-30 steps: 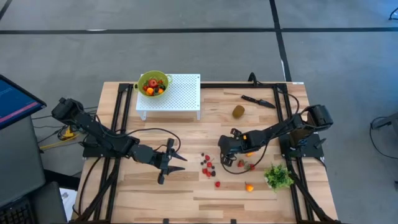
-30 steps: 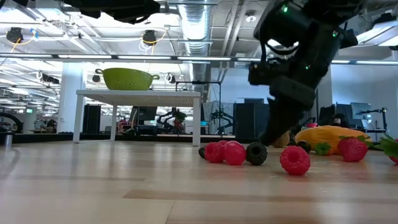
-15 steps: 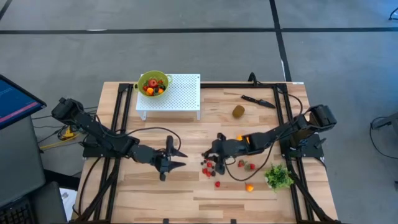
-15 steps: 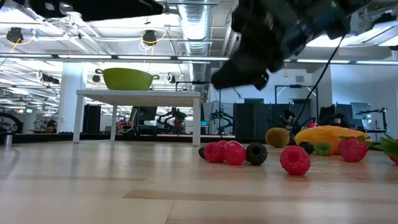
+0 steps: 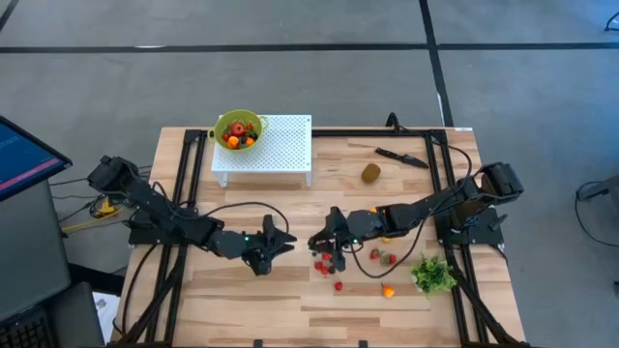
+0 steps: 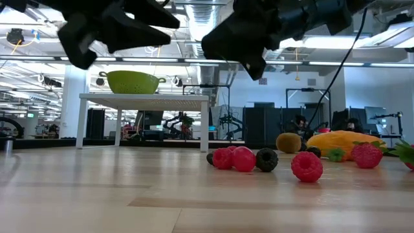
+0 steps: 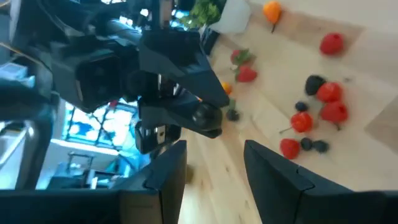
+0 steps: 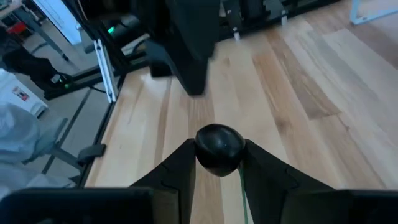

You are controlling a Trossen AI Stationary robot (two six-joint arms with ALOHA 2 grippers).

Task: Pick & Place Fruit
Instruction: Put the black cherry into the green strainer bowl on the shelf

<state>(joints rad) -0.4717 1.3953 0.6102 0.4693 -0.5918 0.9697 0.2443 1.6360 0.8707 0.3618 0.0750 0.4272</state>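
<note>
Green leafy bunch (image 6: 407, 153) cut off at edge (low view).

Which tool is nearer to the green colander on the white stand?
Left. The left tool is below the green colander, slightly right; the right tool, holding a dark berry, is farther right.

Your wooden table (image 5: 242, 309) carries a white perforated stand (image 5: 266, 147) at about eleven o'clock, near the far edge. A lime-green colander (image 5: 238, 129) sits on that stand's left end; in the low view the colander (image 6: 133, 81) rests on top of the white stand (image 6: 143, 98). You have a black knife (image 5: 401, 156) lying at about one o'clock. A green leafy bunch (image 5: 432, 274) lies at about four o'clock. A monitor (image 5: 24, 159) stands off the table at nine o'clock.
</note>
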